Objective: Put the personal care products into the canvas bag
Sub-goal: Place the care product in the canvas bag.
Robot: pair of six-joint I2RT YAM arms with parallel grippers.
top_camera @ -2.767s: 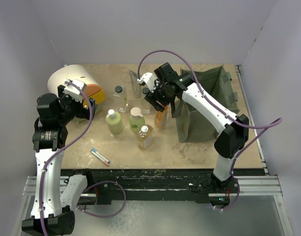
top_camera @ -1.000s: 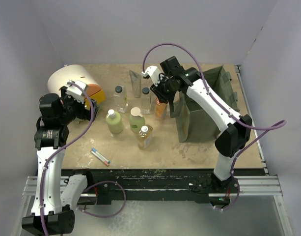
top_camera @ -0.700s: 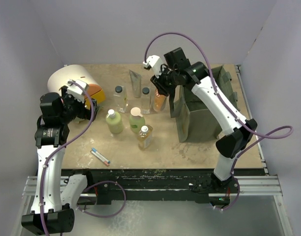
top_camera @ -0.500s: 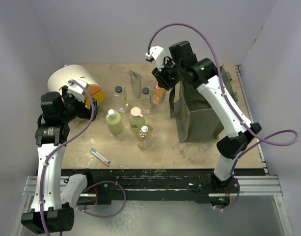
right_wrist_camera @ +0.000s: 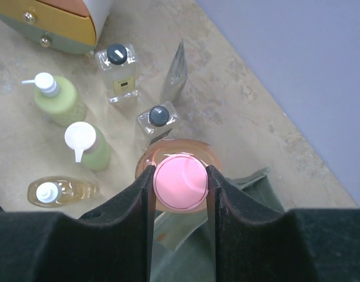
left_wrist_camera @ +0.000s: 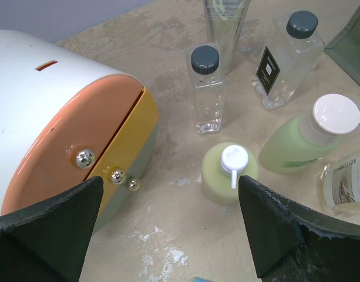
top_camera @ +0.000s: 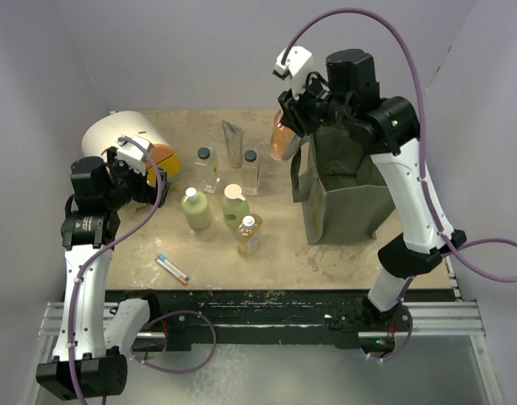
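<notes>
The orange bottle [top_camera: 282, 141] is clamped at its top in the right pincer [right_wrist_camera: 180, 178], high over the rim of the canvas bag [top_camera: 351, 181] rather than its opening; the left pincer [left_wrist_camera: 171, 194] is spread apart, empty. If released here, the bottle could be deflected off the soft rim and dropped onto the surface [top_camera: 283, 253].

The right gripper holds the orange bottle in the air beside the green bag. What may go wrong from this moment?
1. The right gripper seems to pinch the orange bottle only near its pink cap, so it may slip or swing.
2. The bottle seems to hang at the left edge of the canvas bag, not yet over the opening; it may catch the rim.
3. If dropped, it may topple the clear bottle standing nearby.
</notes>
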